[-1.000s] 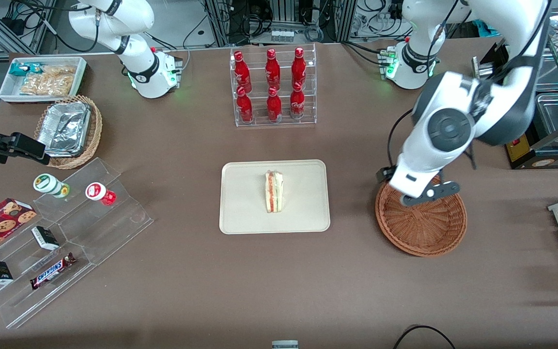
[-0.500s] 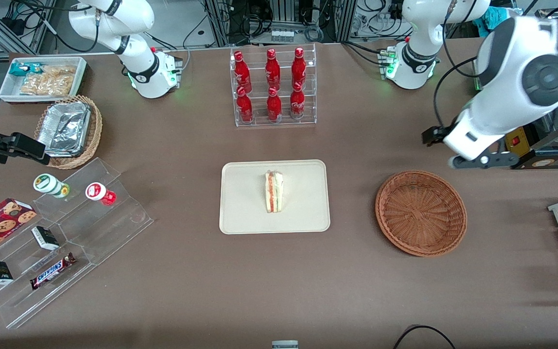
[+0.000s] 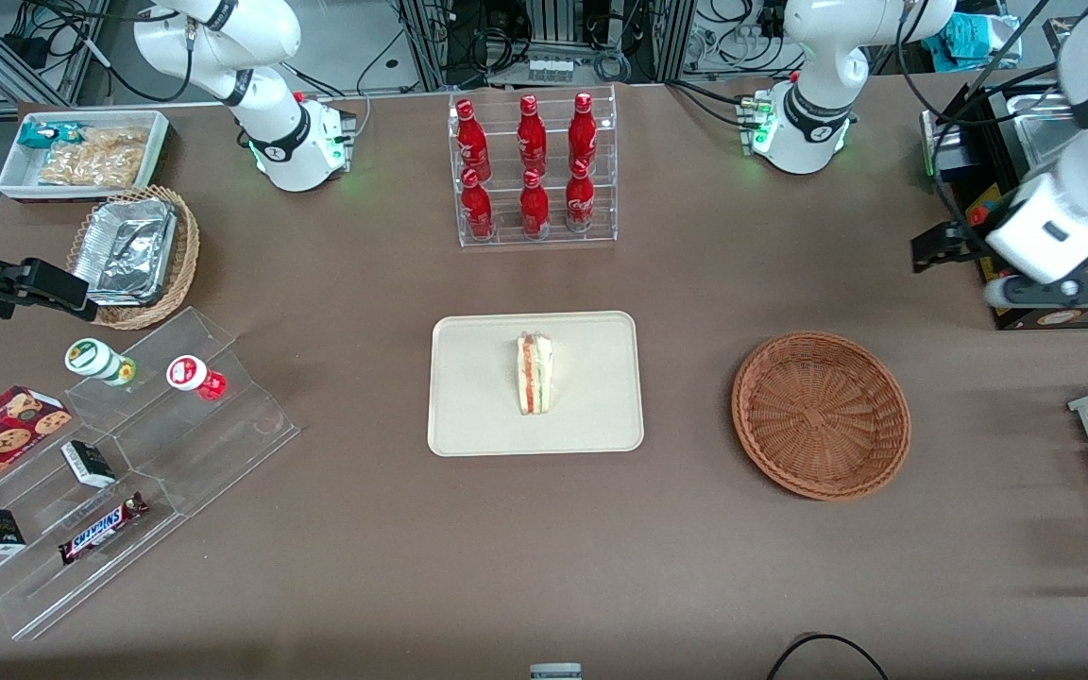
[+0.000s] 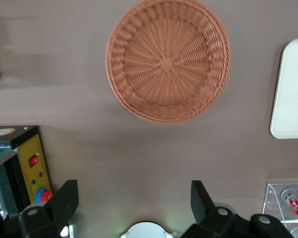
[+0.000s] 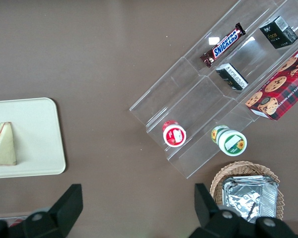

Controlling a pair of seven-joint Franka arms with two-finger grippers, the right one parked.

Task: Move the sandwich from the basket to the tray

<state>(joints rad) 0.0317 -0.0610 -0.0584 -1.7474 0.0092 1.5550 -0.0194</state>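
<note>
Now we see the sandwich lying on the tray, the basket beside the tray toward the working arm's end — nothing in it, the gripper high above the table off to the side of the basket, fingers wide apart, holding nothing.

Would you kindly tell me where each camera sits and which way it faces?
Front view: high, before the table, looking down at the flat cream rectangular tray, triangular white-bread sandwich on it and round reddish-brown wicker basket; both arms show.
Left wrist view: on the working arm, facing down at the empty basket; its open tool hovers over the table.
Right wrist view: faces down at clear acrylic steps; its fingers show.
All share the tray.
</note>
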